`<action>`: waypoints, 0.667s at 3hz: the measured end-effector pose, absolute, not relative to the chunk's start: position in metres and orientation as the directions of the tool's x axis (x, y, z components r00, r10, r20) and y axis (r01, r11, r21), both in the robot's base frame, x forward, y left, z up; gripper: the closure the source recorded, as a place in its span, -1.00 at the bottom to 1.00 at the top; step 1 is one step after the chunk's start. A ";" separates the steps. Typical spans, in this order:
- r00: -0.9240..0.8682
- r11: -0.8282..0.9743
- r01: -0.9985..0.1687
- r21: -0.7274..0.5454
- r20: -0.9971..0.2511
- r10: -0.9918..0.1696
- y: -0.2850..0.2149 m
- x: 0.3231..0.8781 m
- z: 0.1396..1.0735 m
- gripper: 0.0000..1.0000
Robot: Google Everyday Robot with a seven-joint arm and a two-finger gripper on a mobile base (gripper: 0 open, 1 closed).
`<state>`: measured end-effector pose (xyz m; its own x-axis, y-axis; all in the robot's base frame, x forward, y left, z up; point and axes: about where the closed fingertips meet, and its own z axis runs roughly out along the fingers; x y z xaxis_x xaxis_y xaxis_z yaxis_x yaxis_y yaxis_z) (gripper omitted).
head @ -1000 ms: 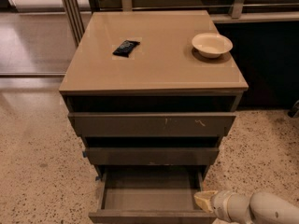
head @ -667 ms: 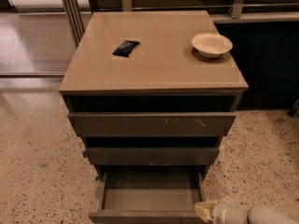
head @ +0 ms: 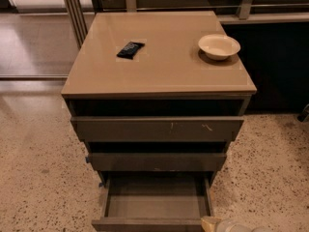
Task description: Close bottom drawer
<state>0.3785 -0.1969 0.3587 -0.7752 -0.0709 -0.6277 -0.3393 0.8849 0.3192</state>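
**Bottom drawer stands pulled out, pincer at its right front corner**

Farthest left we see the speckled stone floor (head: 38,168) around the tan, glossy-topped desk (head: 159,76). On the desk's top, left of the middle and toward the rear edge, lies a flat black packet (head: 130,49).

Below the front edge are three dark grey-brown drawer fronts. The widest drawer front (head: 157,128), uppermost, carries pale scratch marks. The mid-width drawer front (head: 157,161) has a blue bit (head: 88,159) at its left end. The bottom drawer (head: 154,204), lowest and plain-fronted, is drawn well out toward us and shows its shallow grey box.

Near the desk's right edge, about midway back, sits a shallow white bowl (head: 218,46).

Low at the right, the pale pincer (head: 211,223) reaches the right end of the bottom drawer's front. We cannot tell whether it is apart or together.
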 end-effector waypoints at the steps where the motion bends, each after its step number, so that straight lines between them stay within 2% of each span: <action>1: -0.775 0.885 -0.340 0.319 -0.628 -0.071 -0.197 0.379 0.359 1.00; 2: -0.795 0.882 -0.318 0.348 -0.604 -0.048 -0.193 0.373 0.344 1.00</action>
